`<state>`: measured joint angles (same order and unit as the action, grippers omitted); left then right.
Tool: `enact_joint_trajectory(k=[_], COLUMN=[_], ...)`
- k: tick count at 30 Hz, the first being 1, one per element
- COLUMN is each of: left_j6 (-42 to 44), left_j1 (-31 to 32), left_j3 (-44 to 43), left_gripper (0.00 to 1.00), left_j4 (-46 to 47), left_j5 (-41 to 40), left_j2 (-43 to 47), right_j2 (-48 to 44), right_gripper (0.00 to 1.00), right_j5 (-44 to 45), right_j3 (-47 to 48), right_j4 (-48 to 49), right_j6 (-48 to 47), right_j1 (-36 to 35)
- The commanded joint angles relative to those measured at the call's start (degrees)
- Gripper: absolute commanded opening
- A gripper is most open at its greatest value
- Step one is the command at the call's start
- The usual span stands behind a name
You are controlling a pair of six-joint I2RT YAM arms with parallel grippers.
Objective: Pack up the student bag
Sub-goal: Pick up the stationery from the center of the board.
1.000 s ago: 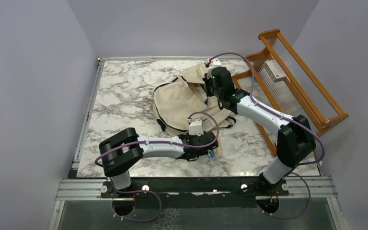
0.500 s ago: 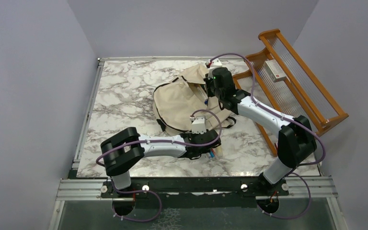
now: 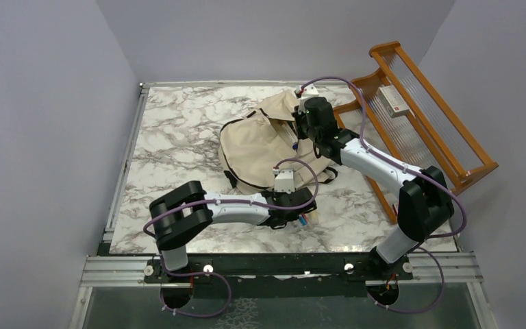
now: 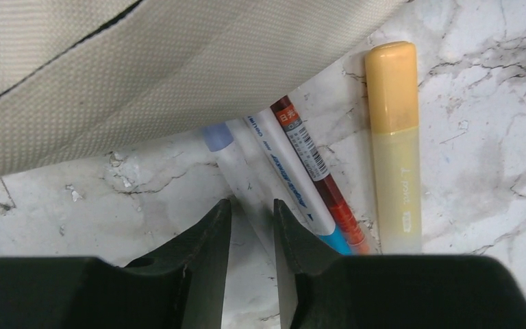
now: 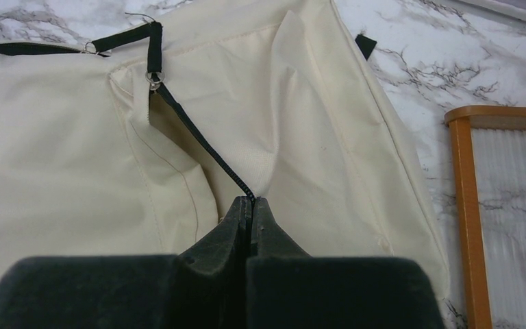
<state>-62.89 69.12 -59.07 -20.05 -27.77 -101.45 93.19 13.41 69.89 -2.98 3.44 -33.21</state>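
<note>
The student bag (image 3: 260,140), beige with black zippers, lies mid-table. My right gripper (image 3: 294,129) is at its far right side, shut (image 5: 252,200) on the bag's (image 5: 75,137) black zipper edge, pulling the fabric up. My left gripper (image 3: 303,218) is low at the bag's near edge (image 4: 144,75). Its jaws (image 4: 252,205) stand narrowly open on either side of a clear pen with a blue cap (image 4: 236,164). Beside that pen lie a white-and-blue pen (image 4: 284,171), a red-brown pen (image 4: 315,164) and a yellow highlighter (image 4: 394,144), the pens' tops at the bag's edge.
A wooden rack (image 3: 418,130) leans at the table's right edge with a small white box (image 3: 392,101) on it. Grey walls close in the left, back and right sides.
My left arm has edged a little right toward the pens and its jaws have narrowed around the clear pen. The right arm and the bag have not moved.
</note>
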Motion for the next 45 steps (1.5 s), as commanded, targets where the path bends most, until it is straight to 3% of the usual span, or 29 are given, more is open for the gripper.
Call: enact_joint_trajectory(k=[1,12,18,23,26,32,38,45], left_j6=[0.2,8.4,12.1,18.5,25.4,25.2,20.8,17.8], left_j1=[0.6,0.6,0.7,0.8,0.8,0.5,-6.5,-21.2], left_j3=[3.3,3.4,2.9,4.9,8.8,16.0,17.3,11.5], left_gripper=[0.29,0.21,0.02,0.0,0.0,0.0,0.0,0.0], left_j4=[-3.6,-6.3,-6.3,-0.3,6.8,10.6,13.4,16.8], left_j5=[0.2,0.9,1.5,4.5,11.8,14.4,14.7,21.2], left_j2=[1.5,-0.1,1.1,10.6,19.1,34.2,40.9,31.5], right_j2=[-2.7,-3.5,-3.8,-4.8,-5.4,-6.6,-8.2,-8.9], right_gripper=[0.0,0.01,0.0,0.01,0.01,0.0,0.01,0.01], right_j5=[0.7,0.5,0.4,-0.4,-1.5,-2.8,-6.5,-5.6], right_j3=[-0.6,-0.8,-0.5,-1.1,-1.3,-2.3,-5.7,-5.9], right_j4=[1.3,0.9,0.5,0.5,0.7,1.2,2.5,2.4], right_j6=[0.0,-0.3,-0.1,1.4,2.0,2.8,0.8,0.9], right_j1=[0.7,0.7,0.7,0.7,0.8,0.8,0.8,0.8])
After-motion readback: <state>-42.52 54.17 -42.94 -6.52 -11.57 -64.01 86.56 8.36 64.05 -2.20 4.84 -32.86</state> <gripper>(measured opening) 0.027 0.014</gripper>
